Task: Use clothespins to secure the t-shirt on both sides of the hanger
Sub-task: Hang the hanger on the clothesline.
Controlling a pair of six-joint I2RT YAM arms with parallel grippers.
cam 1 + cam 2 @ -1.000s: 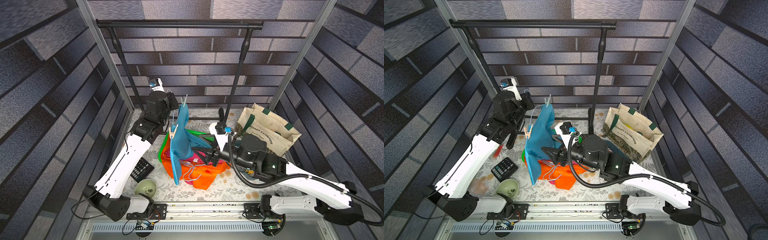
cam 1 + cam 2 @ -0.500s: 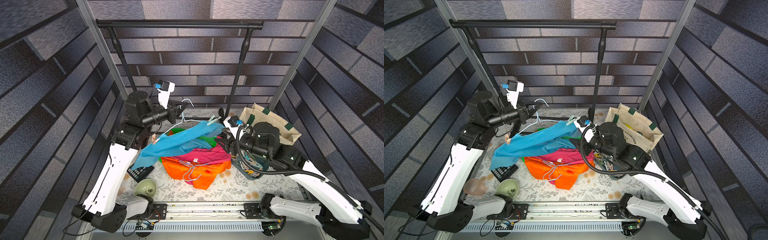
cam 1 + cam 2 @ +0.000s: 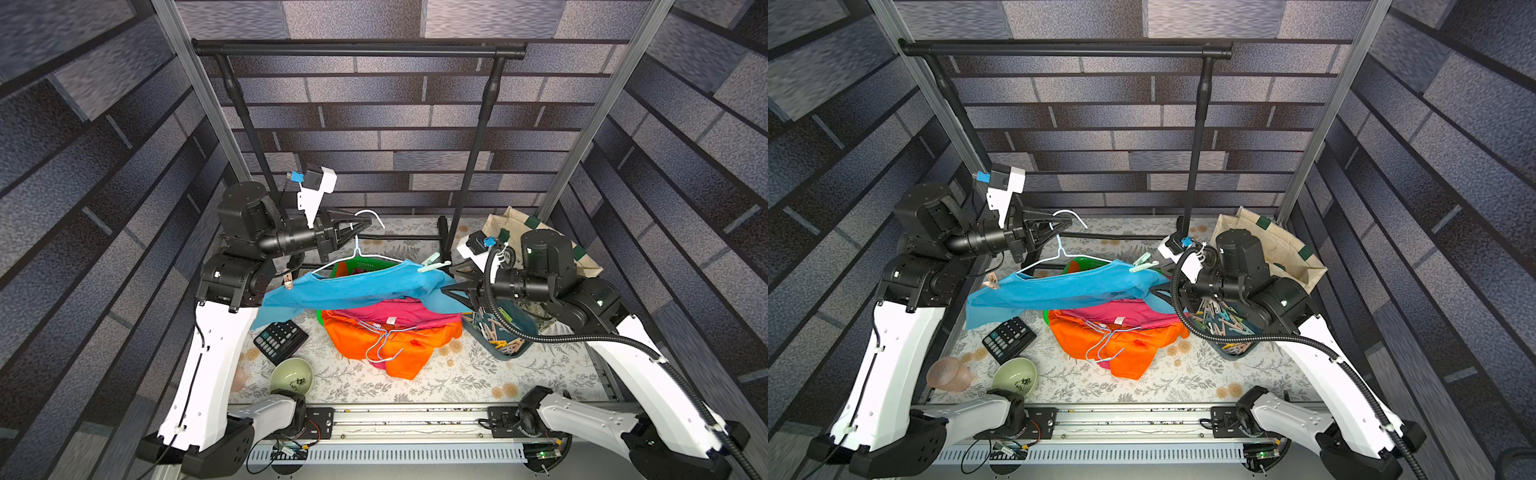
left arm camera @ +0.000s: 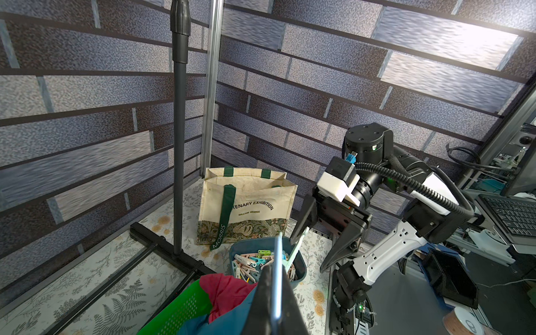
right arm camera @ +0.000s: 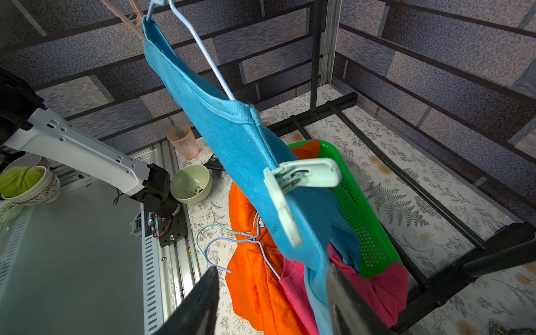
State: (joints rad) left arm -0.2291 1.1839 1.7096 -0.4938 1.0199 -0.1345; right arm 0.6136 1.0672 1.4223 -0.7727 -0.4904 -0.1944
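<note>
While the left gripper (image 3: 365, 224) is clenched on the pale-blue wire hanger (image 3: 356, 247), the blue fabric t-shirt (image 3: 353, 289) hangs from it, pinned by a mint plastic clothespin (image 3: 430, 264) at right and a peach clothespin (image 3: 288, 284) at left. The right gripper (image 3: 449, 279), released, straddles the right sleeve; snagging it could yank the pin off.

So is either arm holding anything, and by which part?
The left fingers pinch the hanger at the base of its hook, blue t-shirt hanging from it. The right fingers are open, holding nothing.
</note>
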